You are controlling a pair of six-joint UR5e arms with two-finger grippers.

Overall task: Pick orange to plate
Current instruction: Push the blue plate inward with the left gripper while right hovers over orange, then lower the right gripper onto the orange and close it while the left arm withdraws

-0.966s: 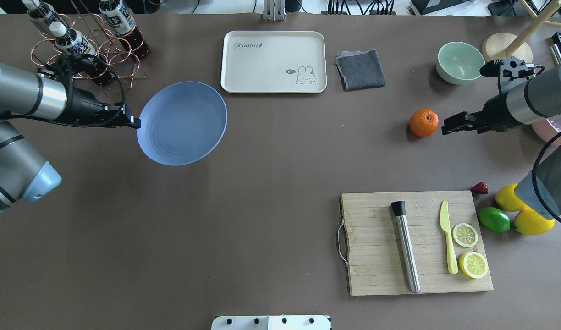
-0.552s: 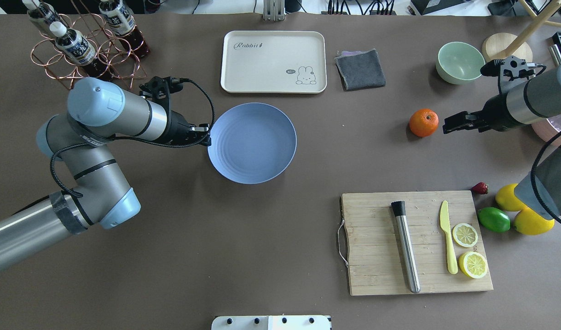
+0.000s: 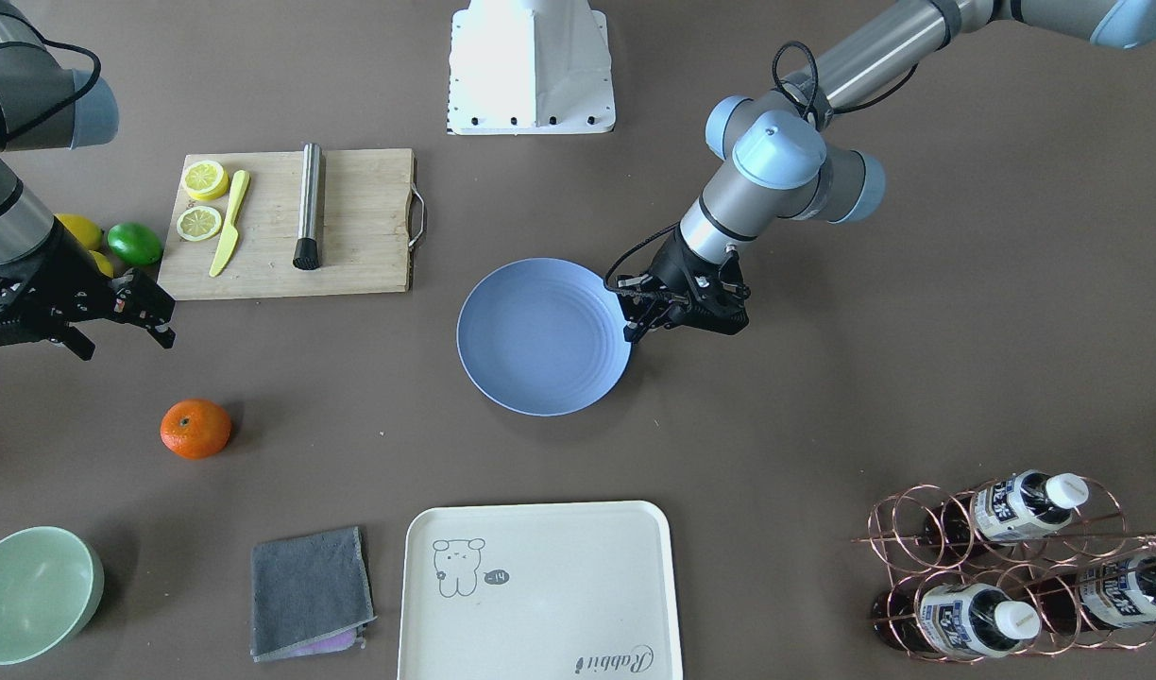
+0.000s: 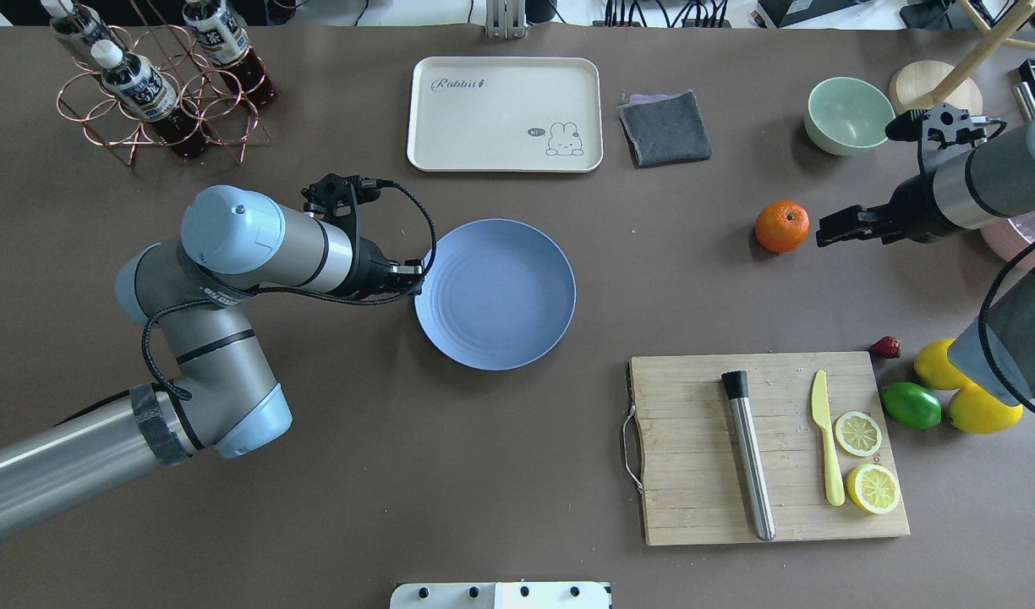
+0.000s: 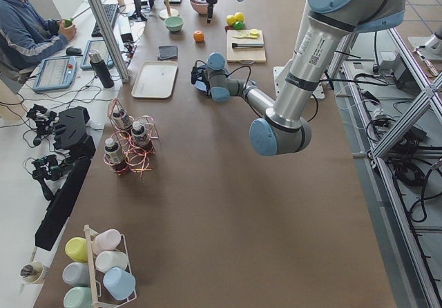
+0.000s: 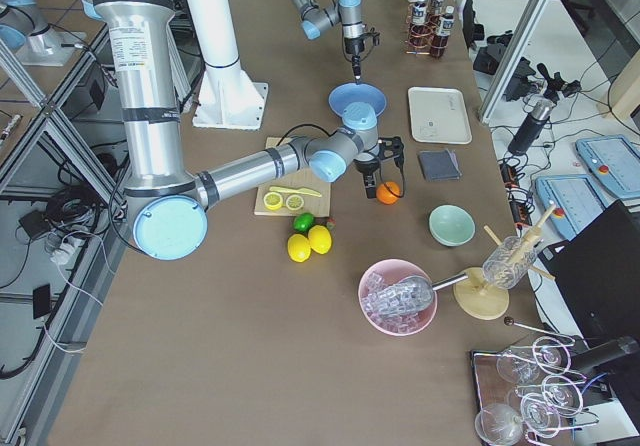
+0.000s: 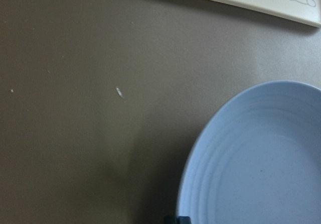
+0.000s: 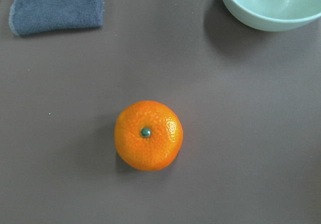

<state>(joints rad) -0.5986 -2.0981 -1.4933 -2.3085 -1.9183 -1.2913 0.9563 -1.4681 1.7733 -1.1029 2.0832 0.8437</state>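
Your right gripper [image 4: 824, 230] hangs wide open, empty, just beside the orange [image 4: 781, 226]: centre it over the stem before descending. Your left gripper [image 4: 416, 280] pinches the plate [image 4: 495, 294] rim.

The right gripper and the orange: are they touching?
Apart. The front-facing view shows bare table between the right gripper and the orange. The right wrist view shows the orange alone, with no finger on it.
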